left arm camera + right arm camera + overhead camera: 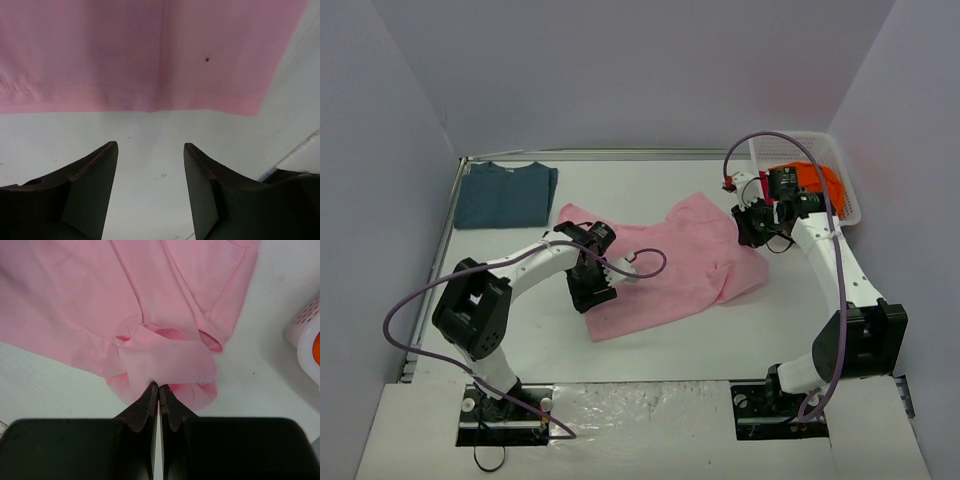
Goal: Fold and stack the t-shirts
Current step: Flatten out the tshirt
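A light pink t-shirt (670, 270) lies spread and rumpled across the middle of the table. My left gripper (590, 290) hovers at its near-left hem, open, and the left wrist view shows bare table between the fingers (95, 175) with the pink hem (150, 102) just ahead. My right gripper (752, 225) is at the shirt's far-right side, shut on a bunched fold of pink cloth (165, 362). A dark teal-blue t-shirt (505, 195) lies folded flat at the back left. An orange t-shirt (815, 180) sits in the basket.
The white mesh basket (775, 150) stands at the back right, close behind my right arm, and its wall (307, 337) shows in the right wrist view. Purple cables loop off both arms. A metal rail (445, 230) runs along the table's left edge.
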